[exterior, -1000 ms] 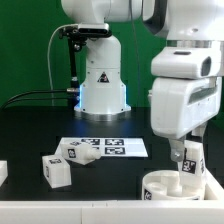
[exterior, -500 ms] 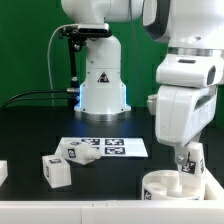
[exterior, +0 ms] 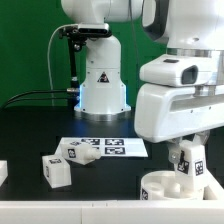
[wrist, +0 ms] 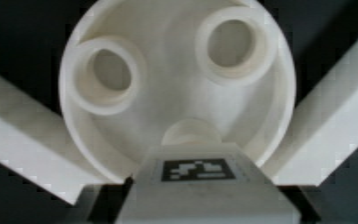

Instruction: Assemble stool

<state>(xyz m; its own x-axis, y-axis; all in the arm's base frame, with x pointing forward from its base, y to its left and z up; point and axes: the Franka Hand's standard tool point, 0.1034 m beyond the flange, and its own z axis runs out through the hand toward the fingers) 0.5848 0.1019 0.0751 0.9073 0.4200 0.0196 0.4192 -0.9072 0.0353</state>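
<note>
The round white seat disc (exterior: pixel 165 186) lies at the table's front on the exterior view's right. My gripper (exterior: pixel 189 166) is shut on a white tagged leg (exterior: pixel 187 168) and holds it upright over the disc's rim. In the wrist view the leg (wrist: pixel 202 180) sits between my fingers, with the seat disc (wrist: pixel 176 90) and two round sockets (wrist: pixel 229 48) below it. Two more tagged legs (exterior: pixel 56 170) (exterior: pixel 82 151) lie at the front on the exterior view's left.
The marker board (exterior: pixel 118 147) lies flat in the middle of the black table. The robot base (exterior: pixel 101 85) stands behind it with a cable running off to the exterior view's left. A small white part (exterior: pixel 3 172) shows at the left edge.
The arm's wrist has turned. The held leg stays over the seat disc, my gripper slightly lower.
</note>
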